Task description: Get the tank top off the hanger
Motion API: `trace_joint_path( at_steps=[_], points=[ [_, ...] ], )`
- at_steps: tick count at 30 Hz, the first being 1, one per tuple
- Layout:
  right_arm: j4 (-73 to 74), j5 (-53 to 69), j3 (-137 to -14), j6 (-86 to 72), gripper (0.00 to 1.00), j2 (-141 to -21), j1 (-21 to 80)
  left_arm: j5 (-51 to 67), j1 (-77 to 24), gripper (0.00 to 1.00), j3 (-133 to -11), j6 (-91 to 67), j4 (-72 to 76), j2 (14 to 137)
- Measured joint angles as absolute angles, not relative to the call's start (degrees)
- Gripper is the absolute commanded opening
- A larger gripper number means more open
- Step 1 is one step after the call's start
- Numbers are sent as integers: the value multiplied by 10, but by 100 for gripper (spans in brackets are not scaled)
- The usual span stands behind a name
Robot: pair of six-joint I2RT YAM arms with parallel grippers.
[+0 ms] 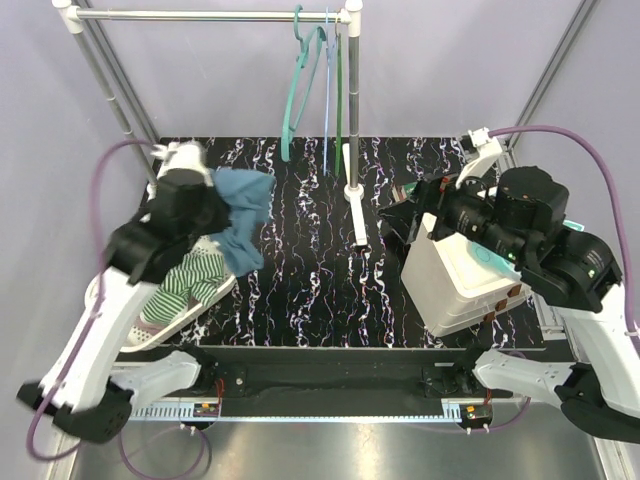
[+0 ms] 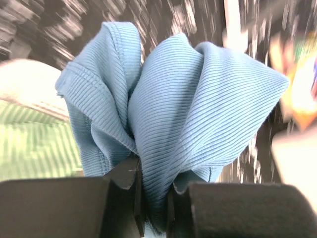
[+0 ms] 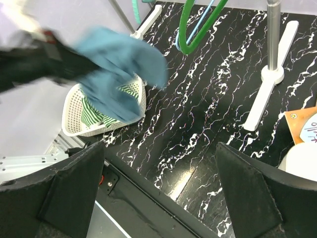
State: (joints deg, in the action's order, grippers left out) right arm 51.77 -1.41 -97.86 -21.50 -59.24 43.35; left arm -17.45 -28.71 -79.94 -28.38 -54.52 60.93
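**Fig.** L fingers (image 2: 124,198) pinched on a gathered fold of the blue top (image 2: 198,109), ribbed knit bunching above the grip. R fingers (image 3: 74,193) spread wide, holding nothing. Top hangs at L side of the surface (image 1: 300,300), over or just beside the basket (image 3: 74,116) w/ a striped garment (image 1: 195,275) in it; motion blur, can't fix which. Hangers (image 1: 288,125) on the rail (image 1: 200,16) look bare, so top is judged off already. Handling: light, soft, stretchy, drapes freely; unlikely to slip in a firm pinch. Best hold: thick bunched fold or hemmed edge, not a single thin layer.
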Motion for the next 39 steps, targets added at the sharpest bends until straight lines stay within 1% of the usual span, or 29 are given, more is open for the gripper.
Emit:
trace_joint_path(
  at_steps=[3,6,8,9,11,13,16,18,23,25,27,31,33,35,39],
  points=[
    [511,-4,-981,-208,100,-607,433,-243,-275,0,-844,-275,-562,555],
    [503,6,-987,-204,100,-623,433,-325,-274,0,-853,-273,-572,502],
    [498,12,-992,-201,100,-635,434,-379,-273,4,-835,-275,-570,465],
    [495,14,-995,-200,100,-641,434,-400,-272,8,-814,-275,-563,448],
    [489,18,-1001,-198,100,-651,434,-439,-272,10,-754,-290,-555,406],
    [487,26,-1009,-196,100,-660,434,-465,-270,6,-718,-335,-588,386],
    [482,28,-1016,-195,100,-666,434,-489,-269,4,-717,-493,-696,399],
    [480,28,-1017,-195,100,-666,433,-489,-268,0,-725,-576,-736,413],
    [479,37,-1017,-199,100,-666,433,-456,-255,0,-765,-776,-782,477],
    [479,42,-1017,-203,100,-666,434,-425,-229,2,-785,-832,-784,517],
    [479,43,-1017,-207,100,-666,434,-389,-184,2,-798,-875,-783,554],
    [479,43,-1017,-217,100,-665,434,-316,-80,2,-799,-906,-781,615],
    [479,45,-1016,-225,100,-662,434,-293,-28,5,-799,-907,-781,637],
    [479,47,-1012,-232,100,-653,434,-288,11,8,-799,-907,-781,653],
    [489,46,-1003,-243,100,-631,434,-291,52,8,-784,-909,-780,675]
  ],
)
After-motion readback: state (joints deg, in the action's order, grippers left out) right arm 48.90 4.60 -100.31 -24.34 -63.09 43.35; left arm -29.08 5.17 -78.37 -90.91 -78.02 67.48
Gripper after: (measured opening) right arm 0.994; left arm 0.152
